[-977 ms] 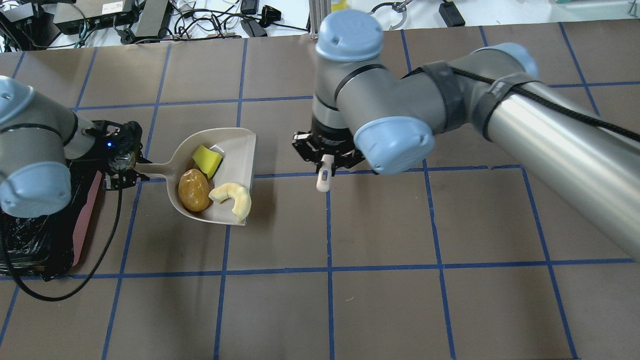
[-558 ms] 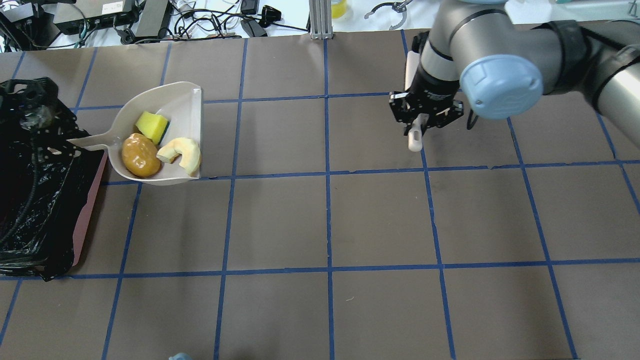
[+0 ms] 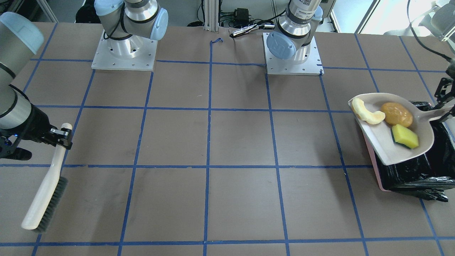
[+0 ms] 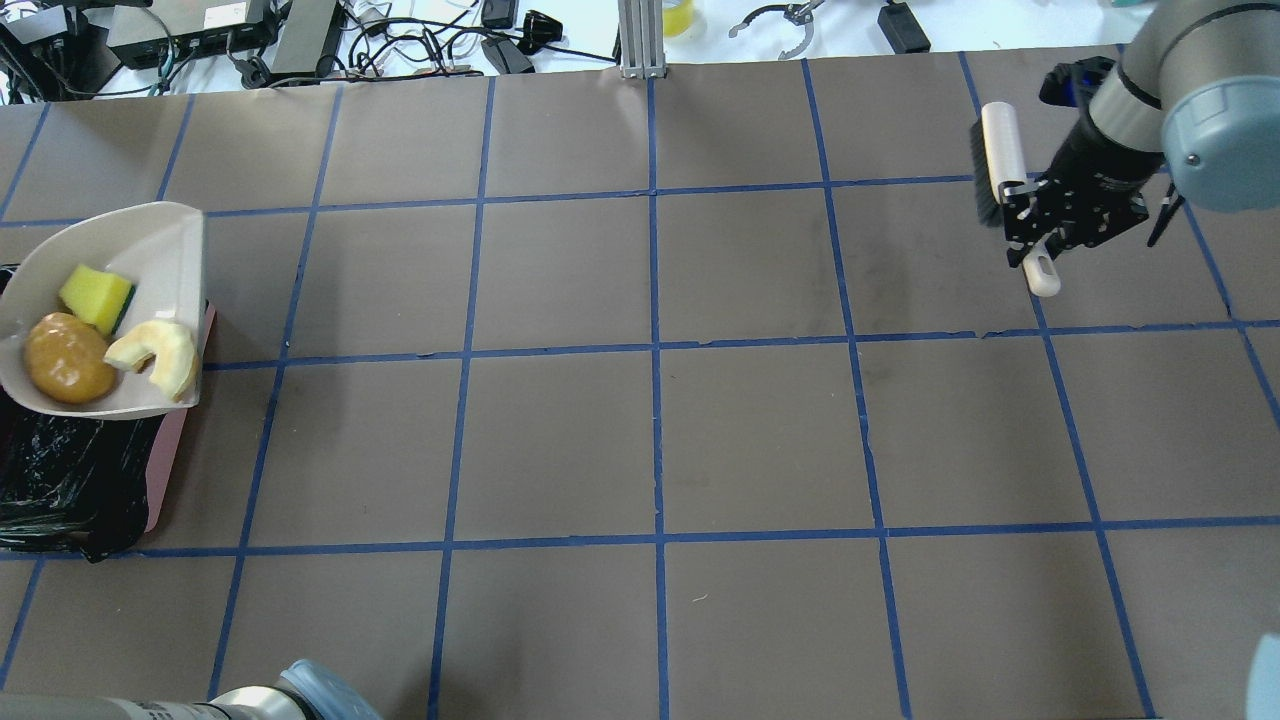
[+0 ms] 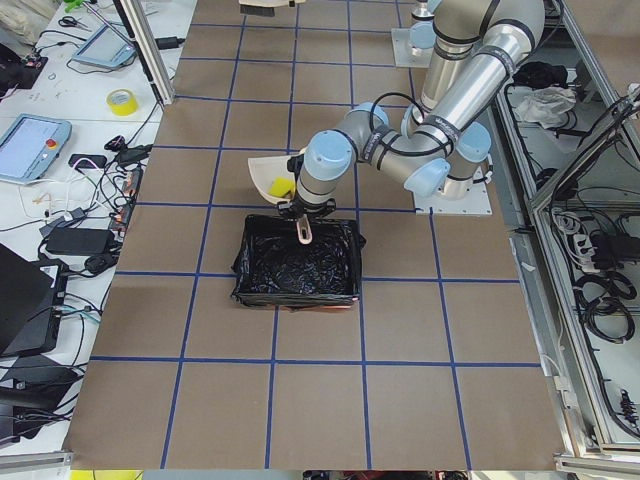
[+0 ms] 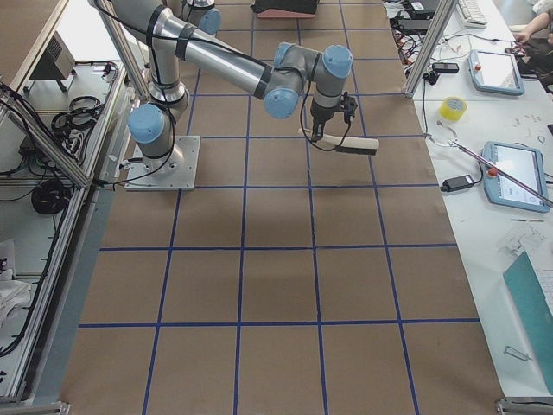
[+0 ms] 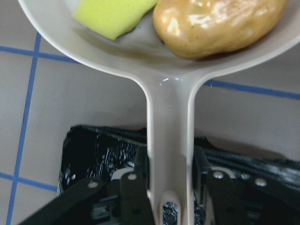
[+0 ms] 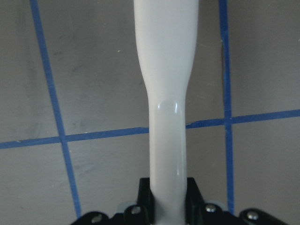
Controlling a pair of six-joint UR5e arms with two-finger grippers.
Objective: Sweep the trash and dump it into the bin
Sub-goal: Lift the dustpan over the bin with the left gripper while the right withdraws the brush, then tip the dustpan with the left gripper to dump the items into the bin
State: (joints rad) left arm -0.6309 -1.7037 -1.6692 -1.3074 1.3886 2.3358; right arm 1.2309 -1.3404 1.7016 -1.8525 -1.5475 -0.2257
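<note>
The off-white dustpan [image 4: 150,250] hangs roughly level over the far end of the bin [image 4: 60,480], a pink-sided box lined with a black bag. In the pan lie the trash pieces: a golden-brown lump [image 4: 68,372], a cream curved bread-like piece [image 4: 160,355] and a yellow-green sponge wedge [image 4: 95,297]. My left gripper [image 3: 444,108] is shut on the dustpan's handle [image 7: 168,140], above the bin's black liner [image 7: 93,154]. Far across the table, my right gripper [image 4: 1035,235] is shut on the handle of a white hand brush [image 4: 995,150] with dark bristles, held off the surface.
Brown table paper with blue tape grid lines [image 4: 655,440] covers the surface. Both arm bases [image 3: 124,49] stand at the robot's side. Cables and electronics [image 4: 250,40] lie beyond the table's far edge.
The left arm carried the loaded dustpan leftward until it hangs over the bin. The right arm swung the brush away to the far right side of the table.
</note>
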